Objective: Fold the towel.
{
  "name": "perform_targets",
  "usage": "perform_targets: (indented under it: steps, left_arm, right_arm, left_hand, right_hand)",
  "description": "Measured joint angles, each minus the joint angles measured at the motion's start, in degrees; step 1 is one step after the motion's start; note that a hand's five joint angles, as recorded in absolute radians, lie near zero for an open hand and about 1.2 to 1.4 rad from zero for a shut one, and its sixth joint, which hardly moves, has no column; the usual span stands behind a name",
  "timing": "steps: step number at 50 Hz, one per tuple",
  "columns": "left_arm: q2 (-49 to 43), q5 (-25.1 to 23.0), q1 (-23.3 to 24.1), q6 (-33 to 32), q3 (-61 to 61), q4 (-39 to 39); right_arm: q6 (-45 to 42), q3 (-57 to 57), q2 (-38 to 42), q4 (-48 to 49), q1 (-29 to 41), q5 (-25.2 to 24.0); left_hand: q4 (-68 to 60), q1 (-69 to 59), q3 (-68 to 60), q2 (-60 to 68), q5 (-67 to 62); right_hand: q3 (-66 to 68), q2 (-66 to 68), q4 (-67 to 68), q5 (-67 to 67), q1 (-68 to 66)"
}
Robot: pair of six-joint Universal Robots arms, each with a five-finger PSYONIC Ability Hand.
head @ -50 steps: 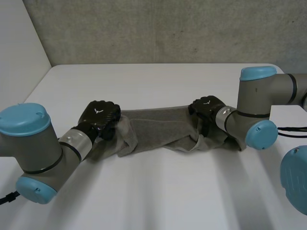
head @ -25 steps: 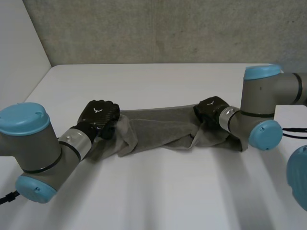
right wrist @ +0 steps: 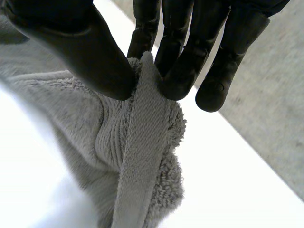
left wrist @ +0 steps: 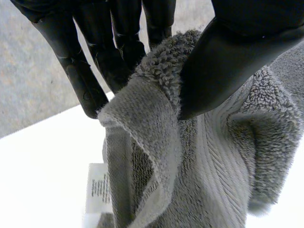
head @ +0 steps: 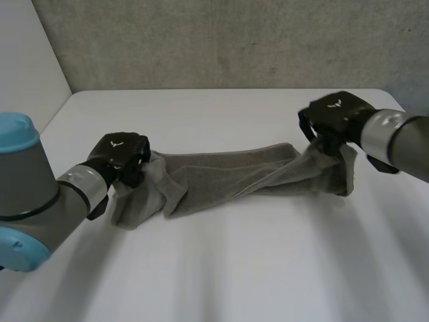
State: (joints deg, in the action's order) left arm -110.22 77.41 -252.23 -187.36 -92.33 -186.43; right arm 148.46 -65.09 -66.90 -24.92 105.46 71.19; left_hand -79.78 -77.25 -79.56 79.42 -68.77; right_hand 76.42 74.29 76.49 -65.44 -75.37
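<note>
A grey towel (head: 221, 178) stretches in a rumpled band across the middle of the white table (head: 221, 268). My left hand (head: 119, 155) pinches its left end; in the left wrist view the thumb (left wrist: 223, 61) presses the towel's hem (left wrist: 142, 123) against the fingers (left wrist: 85, 71). My right hand (head: 332, 117) holds the right end lifted off the table, so the cloth hangs below it. From the right wrist, the thumb (right wrist: 90, 57) and fingers (right wrist: 185, 71) clamp the towel's hem (right wrist: 142, 137). A white label (left wrist: 97, 187) shows near the left end.
A grey wall (head: 221, 40) runs behind the table's far edge. Bare white tabletop lies in front of the towel and beyond it.
My right hand closed on the towel's right end and raised it up and to the right. My left hand moved left with its end, drawing the towel longer.
</note>
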Motion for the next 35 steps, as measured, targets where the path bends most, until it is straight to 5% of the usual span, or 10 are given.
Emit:
perform_targets:
  steps: [7, 13, 27, 35]
  left_arm:
    - [1.6, -0.1, -1.2, 0.5, 0.3, 13.3]
    - [1.6, -0.2, -4.7, 0.2, -0.4, 19.1]
    - [3.1, -1.1, -7.6, -0.6, 5.8, 23.8]
    - [11.9, -5.6, -7.5, 0.7, 8.1, 29.7]
  right_arm:
    - [-12.7, -5.7, -3.7, -13.4, -5.8, -1.4]
    - [-18.6, -9.0, -3.8, -14.7, -7.8, -1.0]
    - [-14.7, -7.6, -3.0, -2.5, -6.7, -1.0]
    - [-8.7, -4.5, -9.6, -1.0, -7.3, -1.4]
  left_hand:
    - [0.0, 0.0, 0.0, 0.0, 0.0]
    - [0.0, 0.0, 0.0, 0.0, 0.0]
    - [0.0, 0.0, 0.0, 0.0, 0.0]
    - [0.0, 0.0, 0.0, 0.0, 0.0]
  right_hand:
    - [0.1, 0.0, 0.0, 0.0, -0.2]
    - [0.1, 0.0, 0.0, 0.0, -0.2]
    - [0.2, 0.0, 0.0, 0.1, -0.2]
    - [0.3, 0.0, 0.0, 0.1, -0.2]
